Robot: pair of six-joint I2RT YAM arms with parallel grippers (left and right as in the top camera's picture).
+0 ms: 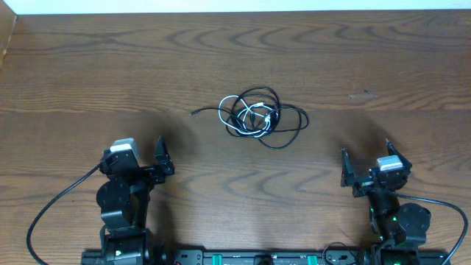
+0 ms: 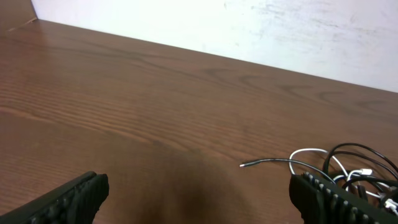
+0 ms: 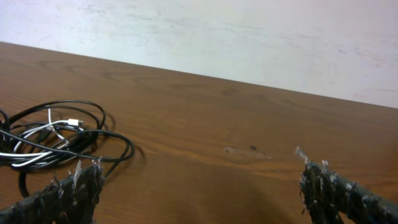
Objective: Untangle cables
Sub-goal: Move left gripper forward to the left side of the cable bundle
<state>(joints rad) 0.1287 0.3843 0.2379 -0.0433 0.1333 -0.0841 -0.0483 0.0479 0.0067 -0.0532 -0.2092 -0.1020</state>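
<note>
I see the brown wood-grain table (image 1: 88,66) filling nearly the whole overhead view, with a pale wall (image 1: 221,6) along its far edge. The left arm (image 1: 121,202) sits at the near left edge and the right arm (image 1: 401,221) at the near right edge, each with a thicker black wire (image 1: 51,206) looping out from its wrist. The left hand (image 2: 199,185) is spread wide and holds nothing; in its wrist view the two ribbed black fingers (image 2: 68,199) stand at opposite sides of the picture with bare table between them. The right hand (image 3: 202,171) is likewise spread wide and empty, and its finger pads (image 3: 68,193) look frayed at the edges. Both hands are well apart from the cables (image 1: 257,116), which lie in one loose tangled bundle on the table near its centre, roughly midway between the two arms and farther out than either hand. The bundle is mostly black loops overlapping one another, with the widest black loop on its right side. A white cable (image 1: 229,122) is woven through the left and middle of the bundle, crossing over and under the black ones. One loose black end (image 1: 206,111) runs out of the bundle to the left and lies straight on the table. A small pale scuff (image 1: 362,94) marks the table to the right of the bundle.
</note>
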